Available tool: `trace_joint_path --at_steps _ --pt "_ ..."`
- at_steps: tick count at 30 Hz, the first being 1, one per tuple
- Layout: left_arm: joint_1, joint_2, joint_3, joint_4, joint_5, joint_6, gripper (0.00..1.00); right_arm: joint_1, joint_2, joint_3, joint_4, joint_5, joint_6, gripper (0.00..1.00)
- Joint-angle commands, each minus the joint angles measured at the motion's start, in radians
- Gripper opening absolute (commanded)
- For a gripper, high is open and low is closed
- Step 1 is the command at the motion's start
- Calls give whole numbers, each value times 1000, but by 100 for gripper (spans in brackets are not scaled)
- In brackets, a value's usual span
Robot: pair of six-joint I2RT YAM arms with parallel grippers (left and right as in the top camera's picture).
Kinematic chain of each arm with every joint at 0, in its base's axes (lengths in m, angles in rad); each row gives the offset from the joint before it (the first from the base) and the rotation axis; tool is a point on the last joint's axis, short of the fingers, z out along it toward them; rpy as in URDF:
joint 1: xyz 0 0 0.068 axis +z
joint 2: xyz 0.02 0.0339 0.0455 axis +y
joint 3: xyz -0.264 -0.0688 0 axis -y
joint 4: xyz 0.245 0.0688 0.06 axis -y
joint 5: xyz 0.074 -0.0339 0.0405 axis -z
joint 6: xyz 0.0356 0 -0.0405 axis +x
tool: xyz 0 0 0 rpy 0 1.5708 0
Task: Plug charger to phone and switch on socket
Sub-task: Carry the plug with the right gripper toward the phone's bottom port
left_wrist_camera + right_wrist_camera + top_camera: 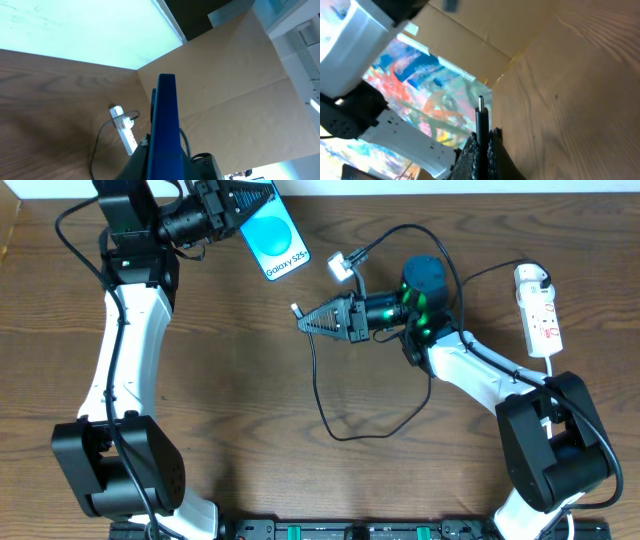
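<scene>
My left gripper (232, 202) is shut on the phone (272, 235), a slim blue-screened handset reading "Galaxy S25+", held above the table's far edge; in the left wrist view the phone (165, 125) shows edge-on between the fingers (167, 160). My right gripper (312, 318) is shut on the charger's black connector end (297, 310), tip pointing left, below and right of the phone. In the right wrist view the connector (481, 117) sticks up from the closed fingers (483, 142). The black cable (330, 425) loops on the table to the white plug head (341, 266). The socket (540, 310), a white strip, lies far right.
The socket also shows in the left wrist view (125, 131) with the cable beside it. Cardboard panels stand at the table's left and right sides. The left arm's white link (400, 135) shows in the right wrist view. The power strip's thick white cord (553, 375) runs toward the right arm's base.
</scene>
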Motion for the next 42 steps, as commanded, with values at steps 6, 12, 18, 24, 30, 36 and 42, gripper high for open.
trace_joint_path --at_steps 6,12,18,24,30,36,42 --pt "4 -3 7 11 36 -23 7 -43 8 12 84 2 143 1" --pt "4 -3 7 14 39 -23 7 -71 8 12 128 14 206 1" --pt "1 -3 7 18 39 -23 7 -72 8 12 261 26 284 1" --pt "-16 -3 7 18 39 -23 7 -73 8 12 262 29 283 1" --pt "-33 -3 7 18 28 -22 7 -73 8 12 263 32 282 1" --pt "-52 -3 7 18 28 -18 7 -73 8 12 263 36 282 1" --pt "-61 -3 7 18 35 11 7 -73 8 12 263 36 282 1"
